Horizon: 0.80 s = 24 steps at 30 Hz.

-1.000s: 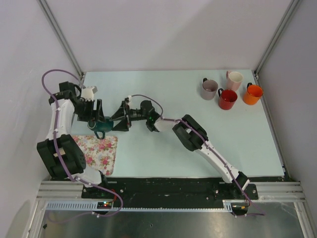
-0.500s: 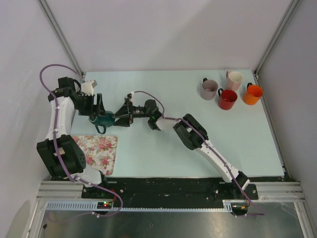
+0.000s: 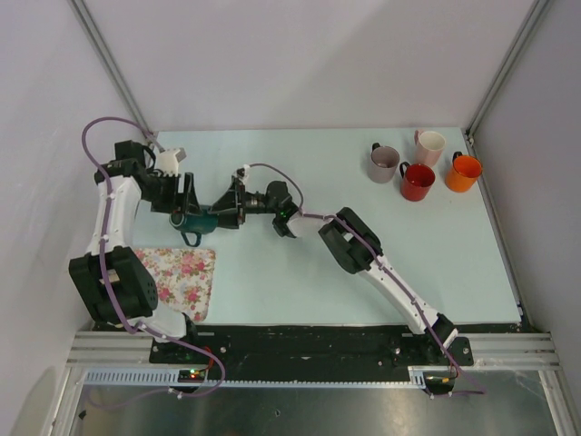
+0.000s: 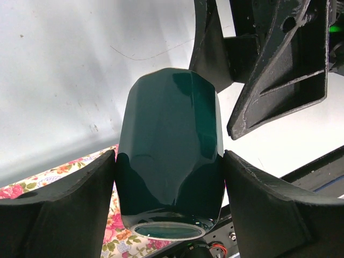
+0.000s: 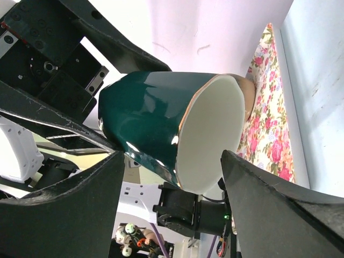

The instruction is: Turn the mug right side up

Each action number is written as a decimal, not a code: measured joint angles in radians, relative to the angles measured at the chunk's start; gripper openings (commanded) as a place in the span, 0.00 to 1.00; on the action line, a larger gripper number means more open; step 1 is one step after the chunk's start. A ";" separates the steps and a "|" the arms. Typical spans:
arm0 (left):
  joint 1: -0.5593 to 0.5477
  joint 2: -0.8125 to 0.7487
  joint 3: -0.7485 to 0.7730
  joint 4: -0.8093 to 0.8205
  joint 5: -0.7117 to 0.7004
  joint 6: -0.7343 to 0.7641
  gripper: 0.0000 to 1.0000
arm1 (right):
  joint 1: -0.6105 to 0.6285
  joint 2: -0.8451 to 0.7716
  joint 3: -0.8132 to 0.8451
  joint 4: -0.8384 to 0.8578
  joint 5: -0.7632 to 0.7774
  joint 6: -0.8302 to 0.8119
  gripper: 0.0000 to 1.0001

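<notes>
**A:** How far along is it?

**B:** About halfway, I'd judge. The mug (image 3: pixel 196 221) sits near 9 o'clock over the table (image 3: pixel 300 272). It lies level, neither mouth down nor mouth up. Its mouth faces 3 o'clock and its base faces 9 o'clock.

**A:** Which arm has it?

**B:** The left end effector (image 4: pixel 170 161) is closed on the body, with one finger pressed against each flank. The right end effector (image 5: pixel 172 156) is spread wide. Its fingers (image 5: pixel 279 215) stand either side of the rim, with a clear gap on at least one side, and it grips nothing.

**A:** Is it off the table?

**B:** It looks lifted, with the cloth (image 3: pixel 182 277) at 7 o'clock lower down and just beside it. The overhead view doesn't settle the height, so I wouldn't swear to it.

**A:** What's left to do?

**B:** Another quarter turn so the mouth faces up. Then it has to be set down on its base and let go. None of that is done yet.

**A:** Any writing or brand?

**B:** Nothing I can read. The mug is plain dark green outside and pale inside, with no logo on the faces shown. The cloth carries a flower print and no words. The four other mugs (image 3: pixel 417 181) at 2 o'clock stand mouth up, too small here to show any mark. The arms show no legible label either.
</notes>
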State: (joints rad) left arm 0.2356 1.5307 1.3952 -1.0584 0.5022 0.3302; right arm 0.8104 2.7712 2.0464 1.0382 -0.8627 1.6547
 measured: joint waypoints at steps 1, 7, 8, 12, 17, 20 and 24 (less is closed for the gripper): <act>0.000 0.002 0.000 0.000 0.000 0.000 0.00 | 0.000 0.000 0.000 0.000 0.001 0.001 0.74; 0.000 0.034 0.000 0.001 0.002 -0.002 0.00 | 0.008 0.000 0.005 0.047 0.000 0.032 0.59; 0.000 0.040 0.003 -0.002 0.008 -0.008 0.00 | 0.009 0.000 0.005 0.059 -0.003 0.039 0.56; 0.000 0.049 0.044 -0.014 0.046 -0.025 0.00 | 0.005 0.002 0.005 0.111 -0.004 0.067 0.47; 0.003 0.050 0.085 -0.008 0.093 -0.042 0.00 | 0.004 0.002 0.025 0.164 -0.004 0.092 0.27; 0.010 0.053 0.095 0.000 0.124 -0.053 0.00 | -0.003 0.002 0.050 0.192 -0.012 0.101 0.05; 0.019 0.054 0.099 0.006 0.193 -0.068 0.07 | -0.015 -0.003 0.046 0.270 -0.010 0.107 0.00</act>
State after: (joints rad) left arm 0.2543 1.5845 1.4944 -1.0523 0.6952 0.2623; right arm 0.7956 2.7686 2.0922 1.3087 -0.8726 1.7615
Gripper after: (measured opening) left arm 0.771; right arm 0.078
